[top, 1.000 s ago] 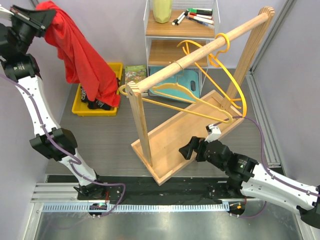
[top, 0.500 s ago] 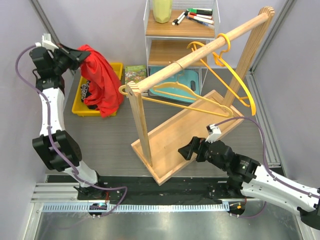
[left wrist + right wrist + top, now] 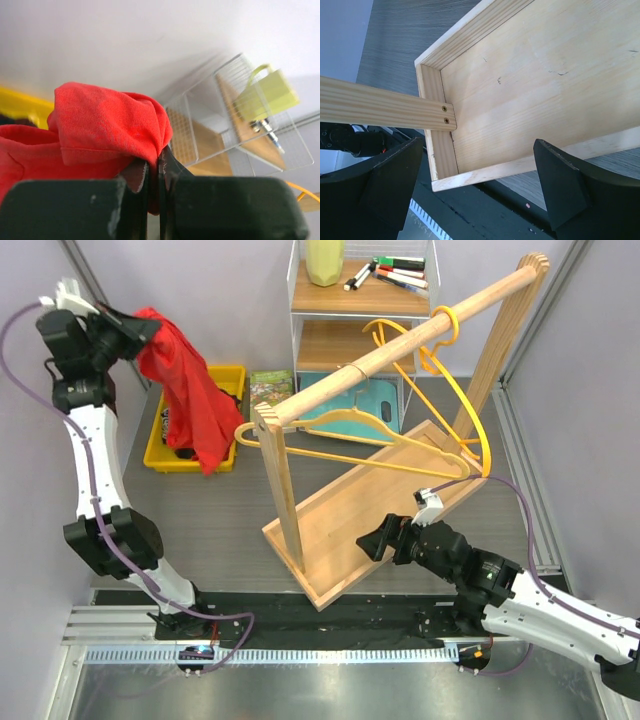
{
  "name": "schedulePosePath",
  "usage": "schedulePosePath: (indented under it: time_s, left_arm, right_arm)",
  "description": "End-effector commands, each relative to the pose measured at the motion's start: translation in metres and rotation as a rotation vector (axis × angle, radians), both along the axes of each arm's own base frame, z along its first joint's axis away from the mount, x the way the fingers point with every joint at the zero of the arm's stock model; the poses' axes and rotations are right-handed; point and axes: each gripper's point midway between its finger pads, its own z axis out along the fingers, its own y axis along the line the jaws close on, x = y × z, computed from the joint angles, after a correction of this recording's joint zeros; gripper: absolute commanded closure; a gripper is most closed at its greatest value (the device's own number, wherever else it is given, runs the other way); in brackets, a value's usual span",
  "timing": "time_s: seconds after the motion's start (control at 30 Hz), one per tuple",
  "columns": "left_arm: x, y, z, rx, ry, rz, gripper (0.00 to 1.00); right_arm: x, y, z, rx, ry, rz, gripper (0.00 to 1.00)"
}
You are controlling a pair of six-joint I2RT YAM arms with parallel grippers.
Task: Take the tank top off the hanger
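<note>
Red tank top (image 3: pixel 185 390) pinched tight in closed left gripper (image 3: pixel 138 330) at upper left (off the yellow hangers (image 3: pixel 370 455)), right gripper (image 3: pixel 480 182) spread wide, nothing held.

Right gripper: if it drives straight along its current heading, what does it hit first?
Most likely the rack's wooden base tray. The right gripper, jaws open, points at the tray floor just past the near rim, beside the upright post. The depth is unclear.
</note>
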Motion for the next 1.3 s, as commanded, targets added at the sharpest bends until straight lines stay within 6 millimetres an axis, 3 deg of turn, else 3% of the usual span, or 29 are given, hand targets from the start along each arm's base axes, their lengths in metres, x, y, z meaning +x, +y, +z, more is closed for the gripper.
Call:
schedulePosePath:
  time_s: [0.0,0.03,0.1,0.13,0.17,0.27,0.3,0.37,0.4,0.43,0.47,0.5,0.57,0.6,0.7,0.93,0.97,1.03,1.07,1.13,1.17,1.27]
  left_arm:
    - [-0.030,0.027,0.111,0.218,-0.246,0.166,1.00]
    - [-0.020,0.039,0.104,0.220,-0.212,0.190,1.00]
    - [-0.021,0.046,0.126,0.245,-0.266,0.213,1.00]
    - [-0.017,0.050,0.128,0.243,-0.279,0.212,1.00]
    - [-0.002,0.054,0.115,0.235,-0.254,0.199,1.00]
    - [0.011,0.042,0.098,0.209,-0.222,0.130,1.00]
    - [0.018,0.041,0.074,0.197,-0.171,0.121,1.00]
    - [0.022,0.033,0.060,0.202,-0.166,0.114,1.00]
    - [0.022,0.031,0.039,0.189,-0.125,0.114,1.00]
    - [0.023,0.030,0.032,0.188,-0.123,0.117,1.00]
    - [0.026,0.027,0.008,0.178,-0.075,0.111,1.00]
    - [0.022,0.025,0.007,0.180,-0.078,0.111,1.00]
    - [0.021,0.019,-0.019,0.163,-0.025,0.099,1.00]
    - [0.017,0.017,-0.019,0.165,-0.032,0.098,1.00]
    - [0.013,0.008,-0.043,0.153,0.014,0.087,1.00]
    - [0.020,-0.019,-0.103,0.051,0.143,-0.003,1.00]
    - [0.019,-0.022,-0.120,0.022,0.172,-0.014,1.00]
    - [0.022,-0.025,-0.129,-0.048,0.170,-0.013,1.00]
    - [0.019,-0.024,-0.152,-0.077,0.215,0.007,1.00]
    - [0.019,-0.018,-0.169,-0.134,0.245,0.060,1.00]
    - [0.017,-0.015,-0.194,-0.161,0.301,0.093,1.00]
    - [0.013,0.004,-0.238,-0.221,0.407,0.200,1.00]
  right_arm:
    - [0.001,0.004,0.007,0.010,-0.011,0.012,0.02]
    - [0.000,0.003,0.007,0.004,-0.005,0.015,0.02]
    - [-0.001,0.002,0.008,0.003,-0.004,0.015,0.02]
    - [-0.001,0.002,0.009,0.003,-0.006,0.016,0.02]
    - [-0.001,0.001,0.008,0.004,-0.006,0.012,0.02]
    - [0.001,-0.001,0.007,-0.004,-0.011,-0.001,0.02]
    - [0.002,-0.001,0.007,-0.006,-0.013,-0.003,0.02]
    - [0.002,0.001,0.007,-0.002,-0.009,-0.004,0.02]
    - [0.002,0.002,0.007,0.005,-0.007,0.000,0.02]
    - [0.001,0.004,0.006,0.013,-0.006,0.009,0.02]
    - [0.000,0.005,0.006,0.018,-0.002,0.012,0.02]
    - [0.000,0.006,0.008,0.030,-0.004,0.013,0.02]
    - [-0.001,0.007,0.007,0.035,-0.001,0.020,0.02]
    - [-0.002,0.007,0.007,0.038,0.000,0.021,0.02]
    - [-0.004,0.008,0.010,0.052,0.004,0.031,0.02]
    - [-0.005,0.007,0.014,0.084,-0.002,0.028,0.02]
    - [-0.005,0.007,0.015,0.088,-0.003,0.024,0.02]
    - [-0.005,0.006,0.015,0.094,-0.004,0.021,0.02]
    - [-0.006,0.006,0.015,0.098,-0.004,0.020,0.02]
    - [-0.007,0.004,0.016,0.104,-0.003,0.018,0.02]
    - [-0.007,0.004,0.016,0.104,-0.001,0.018,0.02]
    - [-0.008,0.001,0.017,0.104,-0.003,0.013,0.02]
